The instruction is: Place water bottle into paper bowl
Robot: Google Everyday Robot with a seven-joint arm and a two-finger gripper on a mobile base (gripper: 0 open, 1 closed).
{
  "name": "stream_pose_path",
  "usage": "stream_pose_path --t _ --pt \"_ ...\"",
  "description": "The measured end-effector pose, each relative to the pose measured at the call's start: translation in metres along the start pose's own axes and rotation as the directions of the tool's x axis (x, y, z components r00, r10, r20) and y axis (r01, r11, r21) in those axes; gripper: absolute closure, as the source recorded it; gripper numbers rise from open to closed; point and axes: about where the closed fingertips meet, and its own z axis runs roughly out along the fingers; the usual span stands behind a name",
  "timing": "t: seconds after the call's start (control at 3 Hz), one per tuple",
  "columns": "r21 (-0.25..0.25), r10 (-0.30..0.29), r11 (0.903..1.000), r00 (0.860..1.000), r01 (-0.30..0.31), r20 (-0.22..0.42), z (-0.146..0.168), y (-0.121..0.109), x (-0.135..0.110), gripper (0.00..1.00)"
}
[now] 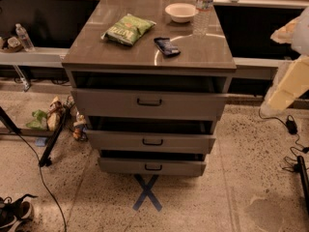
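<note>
Water bottle (pixel 203 8) is standing upright just beside paper bowl (pixel 180 12), lying far up-left of my gripper (pixel 288 83); I'm not holding it.

On the cabinet top (pixel 120 57) the paper bowl (pixel 180 12) sits at the back, right of centre. The water bottle (pixel 203 11) stands upright just to its right, and I cannot tell whether they touch. The snack bag (pixel 127 29) lies left of the bowl and nearer the front. A small packet (pixel 166 46) lies between bag and bottle, further forward still. Three drawers (pixel 149 102) stack below the top. A tape cross (pixel 147 192) lies on the floor before the lowest one. My gripper (pixel 292 33) hangs off the cabinet's right side, apart from the bottle.
</note>
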Motion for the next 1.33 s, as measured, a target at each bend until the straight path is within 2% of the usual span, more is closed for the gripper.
stream_pose_path --t 0.33,0.67,1.0,1.33 --pt "0.061 0.201 0.9737 0.953 -0.219 0.227 0.006 -0.066 0.007 0.00" --pt "0.061 0.396 0.8855 0.816 -0.461 0.421 0.023 -0.138 0.018 0.00" --pt "0.064 0.506 0.7666 0.663 -0.639 0.551 0.035 -0.206 0.010 0.00" --pt "0.132 0.527 0.6639 0.586 -0.736 0.616 0.042 -0.264 -0.008 0.00"
